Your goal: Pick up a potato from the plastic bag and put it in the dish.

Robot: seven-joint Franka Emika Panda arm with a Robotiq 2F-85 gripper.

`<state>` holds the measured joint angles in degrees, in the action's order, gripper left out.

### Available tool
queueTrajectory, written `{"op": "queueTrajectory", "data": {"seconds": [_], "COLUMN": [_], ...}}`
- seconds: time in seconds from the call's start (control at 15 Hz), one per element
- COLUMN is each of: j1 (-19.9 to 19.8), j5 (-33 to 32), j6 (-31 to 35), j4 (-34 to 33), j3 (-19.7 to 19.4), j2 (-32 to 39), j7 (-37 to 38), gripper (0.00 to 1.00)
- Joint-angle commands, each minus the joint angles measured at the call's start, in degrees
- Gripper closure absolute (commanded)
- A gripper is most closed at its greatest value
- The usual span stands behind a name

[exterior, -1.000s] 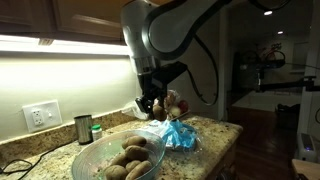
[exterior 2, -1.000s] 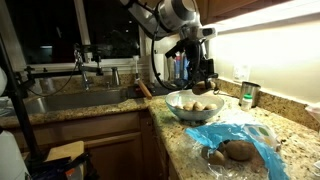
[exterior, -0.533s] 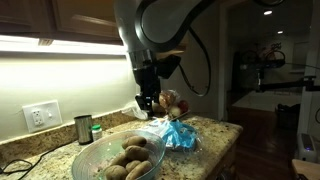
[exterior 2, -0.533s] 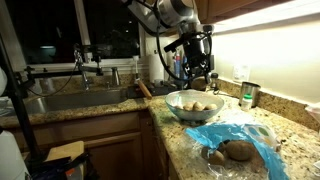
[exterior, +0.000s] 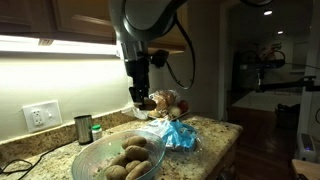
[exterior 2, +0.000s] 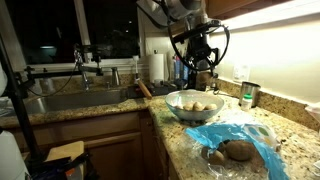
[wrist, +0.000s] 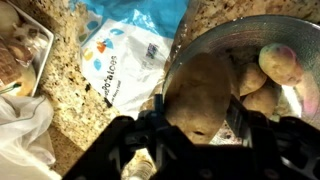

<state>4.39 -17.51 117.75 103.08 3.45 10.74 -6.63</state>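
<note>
My gripper (wrist: 200, 105) is shut on a light-brown potato (wrist: 197, 92) and holds it in the air. In the wrist view the potato hangs over the near rim of the clear glass dish (wrist: 215, 38), which holds several other potatoes (wrist: 277, 62). In both exterior views the gripper (exterior: 141, 97) (exterior 2: 204, 82) is up near the dish's rim. The crinkled plastic bag (exterior: 174, 134) (exterior 2: 232, 139) (wrist: 125, 55) lies beside the dish, with potatoes showing through it (exterior 2: 236, 150).
A dark metal cup (exterior: 83, 129) and a small green-topped jar (exterior: 96, 130) stand by the wall outlet (exterior: 40, 116). A sink (exterior 2: 70, 100) with a faucet lies beyond the dish. A tray of food (wrist: 20, 55) sits at the counter's edge.
The gripper has risen with the potato and shifted from over the bag toward the dish. The arm's upper links have swung with it.
</note>
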Motion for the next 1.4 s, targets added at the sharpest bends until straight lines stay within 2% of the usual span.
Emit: {"op": "queueTrajectory", "data": {"seconds": [0.0,0.4,0.73,1.33], "j1": [-0.3,0.0,0.7,0.9], "j5": [3.1,6.9,6.5,7.0], "j6": [-4.2,-11.4,-14.8,-16.8], "j4": [-7.4,-16.5,-19.4,-21.9], "j3": [0.6,2.1,3.8,5.3], "j2": [4.5,11.5,15.6,20.3], "j7": [-7.2,-15.2,-18.6,-22.4], "gripper": [0.64,0.64,0.64,0.64]}}
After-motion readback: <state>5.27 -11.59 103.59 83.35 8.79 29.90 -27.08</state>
